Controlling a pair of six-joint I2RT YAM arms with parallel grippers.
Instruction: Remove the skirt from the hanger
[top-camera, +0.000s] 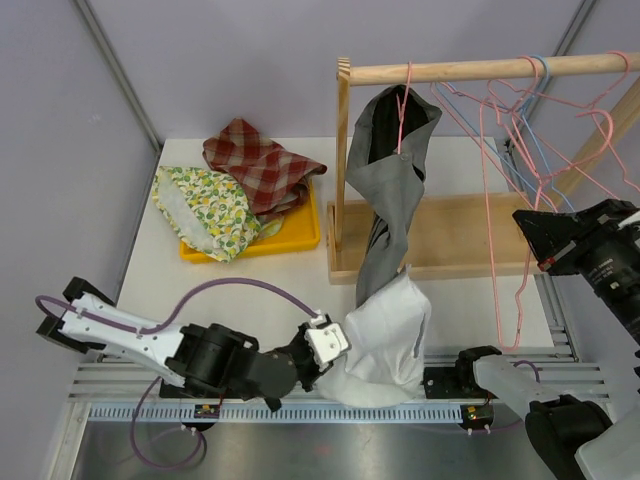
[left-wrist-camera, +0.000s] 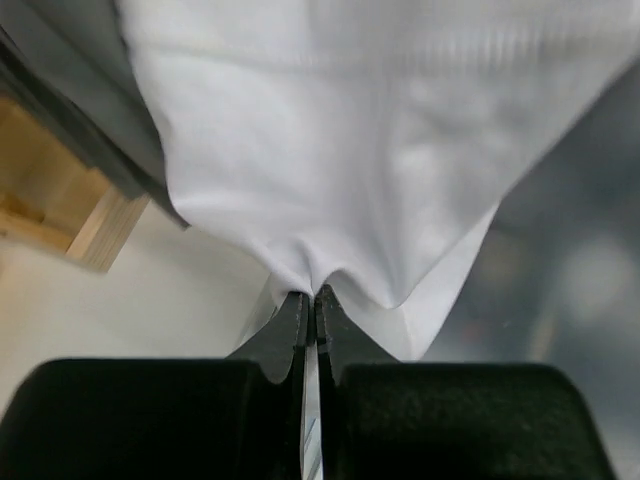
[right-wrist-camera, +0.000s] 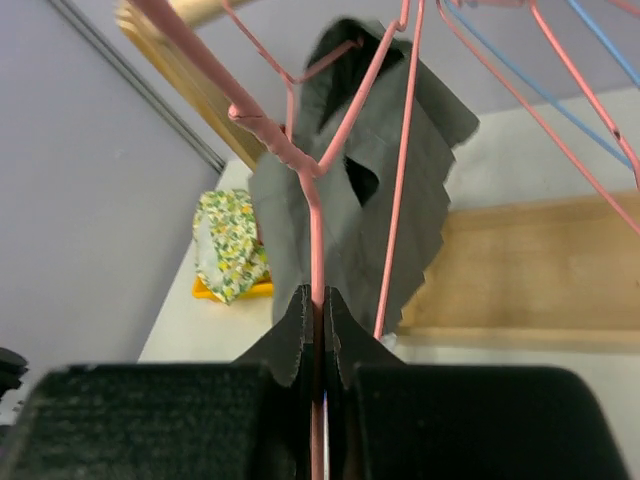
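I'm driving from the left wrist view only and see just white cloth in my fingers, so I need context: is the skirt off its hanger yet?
Observer: Yes. Another, grey skirt hangs on a pink hanger hooked over the wooden rail. The left gripper pinches a separate white skirt.
Operator: Where is the right arm?
Observer: The right gripper is shut on a pink wire, with the grey skirt behind it. I cannot tell whether that wire is the skirt's hanger.
Operator: Anything beside my pull path?
Observer: A yellow tray holding folded cloths lies left of the skirt, apart from it.
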